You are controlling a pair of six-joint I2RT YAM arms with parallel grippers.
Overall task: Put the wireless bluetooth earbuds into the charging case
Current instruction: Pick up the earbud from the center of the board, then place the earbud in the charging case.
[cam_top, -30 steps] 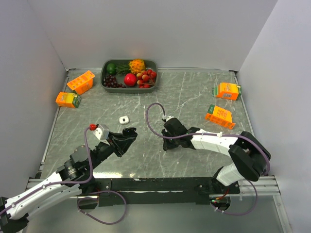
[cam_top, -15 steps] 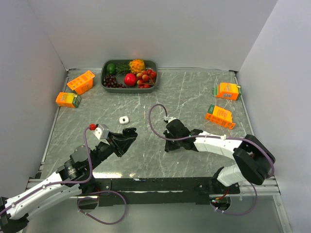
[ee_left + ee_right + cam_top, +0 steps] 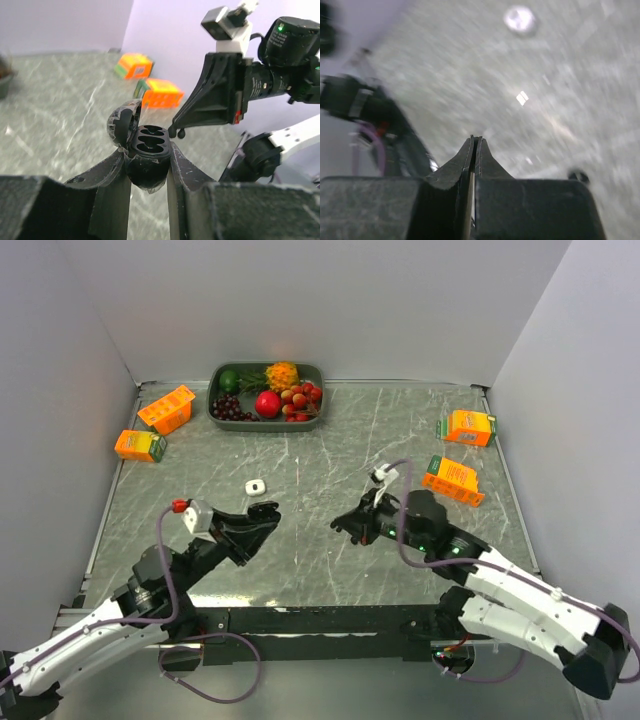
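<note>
Above table [image 3: 330, 445] centre, right gripper [image 3: 342, 526] lifted, swung toward open charging case [image 3: 149, 145], jaws newly pinched shut; earbud between them unclear. Left gripper [image 3: 148, 161] clamps case.

White arms [image 3: 95, 628] with black joints — purple cables [image 3: 208, 700], green lights [image 3: 280, 28].

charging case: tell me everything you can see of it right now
The charging case is a small rounded shell, glossy black, plastic by the look. Its lid is flipped open, hinged at the left in the left wrist view, baring two bud-shaped wells, both apparently empty. The left gripper clamps its body from both sides, opening facing the wrist camera, off the table. The right gripper hangs close beside it, not touching.
</note>
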